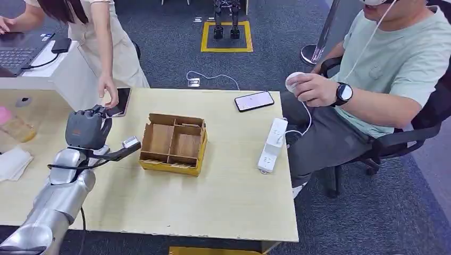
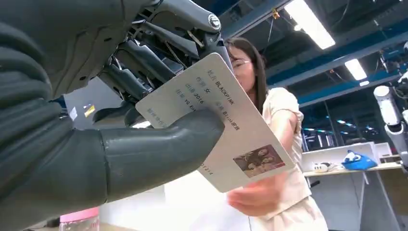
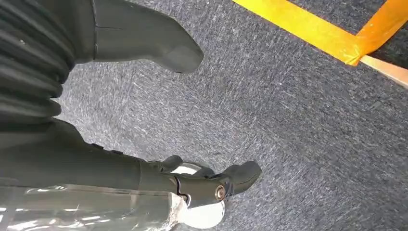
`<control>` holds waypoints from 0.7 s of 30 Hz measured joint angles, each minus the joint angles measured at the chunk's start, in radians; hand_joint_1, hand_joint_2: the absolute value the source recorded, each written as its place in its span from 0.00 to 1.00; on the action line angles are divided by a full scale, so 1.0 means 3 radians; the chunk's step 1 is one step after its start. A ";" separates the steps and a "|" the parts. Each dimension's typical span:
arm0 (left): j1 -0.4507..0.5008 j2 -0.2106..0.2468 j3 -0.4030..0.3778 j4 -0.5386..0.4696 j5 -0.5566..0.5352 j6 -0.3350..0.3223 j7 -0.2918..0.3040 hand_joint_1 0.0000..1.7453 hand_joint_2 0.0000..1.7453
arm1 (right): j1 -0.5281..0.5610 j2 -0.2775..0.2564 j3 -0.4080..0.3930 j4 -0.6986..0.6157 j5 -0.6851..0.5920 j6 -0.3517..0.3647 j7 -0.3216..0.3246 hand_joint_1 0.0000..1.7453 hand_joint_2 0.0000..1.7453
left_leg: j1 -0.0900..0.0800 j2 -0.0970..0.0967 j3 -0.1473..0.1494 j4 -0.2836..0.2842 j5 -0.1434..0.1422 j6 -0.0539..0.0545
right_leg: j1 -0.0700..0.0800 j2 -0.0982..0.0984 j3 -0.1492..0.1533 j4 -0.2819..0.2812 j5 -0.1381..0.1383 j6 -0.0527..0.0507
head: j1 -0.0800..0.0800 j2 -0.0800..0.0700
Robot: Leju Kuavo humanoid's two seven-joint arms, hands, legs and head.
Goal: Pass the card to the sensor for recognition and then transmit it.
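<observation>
My left hand (image 1: 88,127) is raised over the table's back left part, with its back toward me. In the left wrist view the hand (image 2: 96,144) pinches a white printed card (image 2: 226,125) with a small photo between its thumb and dark fingers. A seated person's hand (image 2: 260,197) reaches close under the card's free end. In the head view that person's hand (image 1: 109,93) hovers by a flat black sensor device (image 1: 122,102) just beyond my left hand. My right hand (image 3: 86,163) hangs above grey carpet, thumb and fingers apart, holding nothing.
A wooden divided box (image 1: 173,143) stands mid-table, right of my left arm. A white power strip (image 1: 272,144) and a phone (image 1: 254,101) lie toward the right edge, where a seated person (image 1: 383,69) holds a white controller. A laptop (image 1: 16,50) sits far left.
</observation>
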 joint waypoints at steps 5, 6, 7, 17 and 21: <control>0.0002 0.0001 -0.0001 -0.0003 0.0001 -0.0001 0.0018 1.00 1.00 | -0.0001 0.0001 0.0000 0.0000 0.0013 0.0024 0.0000 0.00 1.00 | 0.0000 -0.0001 0.0000 0.0000 0.0000 0.0000 | 0.0000 -0.0001 0.0000 0.0000 0.0000 0.0000 | 0.0000 0.0000; 0.0003 0.0000 -0.0001 -0.0008 0.0000 -0.0003 0.0020 1.00 1.00 | 0.0000 0.0001 0.0000 0.0000 0.0013 0.0024 0.0000 0.00 1.00 | 0.0000 -0.0001 0.0000 0.0000 0.0000 0.0000 | 0.0000 -0.0001 0.0000 0.0000 0.0000 0.0000 | 0.0000 0.0000; 0.0003 0.0000 -0.0001 -0.0011 -0.0005 -0.0009 0.0029 1.00 1.00 | 0.0000 0.0001 0.0000 0.0000 0.0012 0.0024 -0.0001 0.00 1.00 | 0.0000 -0.0001 0.0000 0.0000 0.0000 0.0000 | 0.0000 -0.0001 0.0000 0.0000 0.0000 0.0000 | 0.0000 0.0000; 0.0001 -0.0034 -0.0027 -0.0053 -0.0078 -0.0028 0.0084 1.00 1.00 | 0.0000 0.0001 -0.0024 0.0000 0.0013 0.0030 -0.0015 0.00 1.00 | 0.0000 0.0000 0.0000 0.0000 0.0000 0.0000 | 0.0000 0.0000 0.0000 0.0000 0.0000 0.0000 | 0.0000 0.0000; 0.0001 -0.0038 -0.0036 -0.0055 -0.0079 -0.0028 0.0085 1.00 1.00 | 0.0000 0.0001 -0.0027 0.0000 0.0011 0.0030 -0.0015 0.00 1.00 | 0.0000 -0.0001 0.0000 0.0000 0.0000 0.0000 | 0.0000 -0.0001 0.0000 0.0000 0.0000 0.0000 | 0.0000 0.0000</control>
